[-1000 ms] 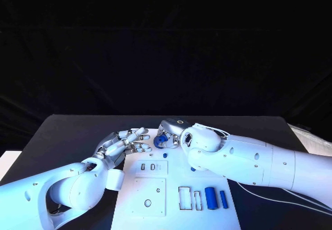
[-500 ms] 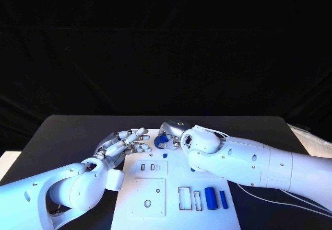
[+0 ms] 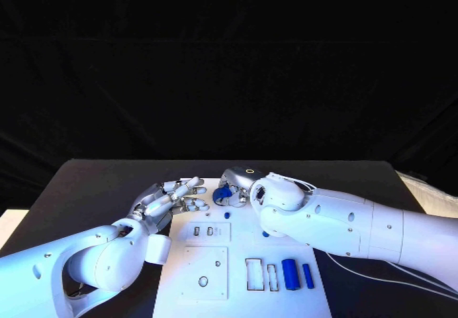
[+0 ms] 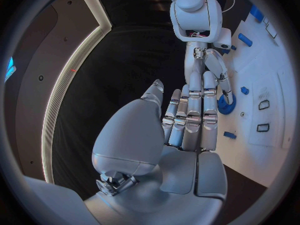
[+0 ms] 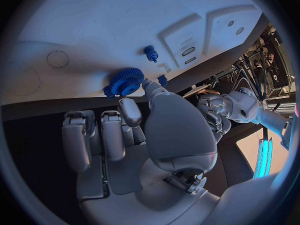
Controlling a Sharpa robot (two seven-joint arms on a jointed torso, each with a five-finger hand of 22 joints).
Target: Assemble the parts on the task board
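Since a second ago almost nothing has shifted: both hands keep their places at the far end of the white board (image 3: 243, 265), and the blue gear (image 3: 222, 193) has stayed in the right hand's grip.

Taking the board as the landmark and going from left to right: the left hand (image 3: 172, 197) hovers over the board's far left corner, its fingers (image 4: 195, 116) stretched out side by side and holding nothing. Just right of it, at the board's far edge, the right hand (image 3: 241, 187) pinches the blue gear between thumb and fingertip; the right wrist view shows the gear (image 5: 125, 82) close above the board's surface, though whether it touches the board cannot be told. The other fingers of that hand are curled in behind.

A small blue peg (image 3: 228, 214) stands on the board a little nearer than the gear, in the middle of the board's width. Another small blue piece (image 5: 162, 79) lies beside the thumb in the right wrist view. Nearer still, on the board's left half, lie a square plate with two slots (image 3: 211, 231) and a larger plate with holes (image 3: 204, 271). At the board's near right are empty rectangular pockets (image 3: 256, 274), then a broad blue block (image 3: 290, 273) and a slimmer blue bar (image 3: 307, 275) lying side by side. The board rests on the black worktop (image 3: 95, 185).
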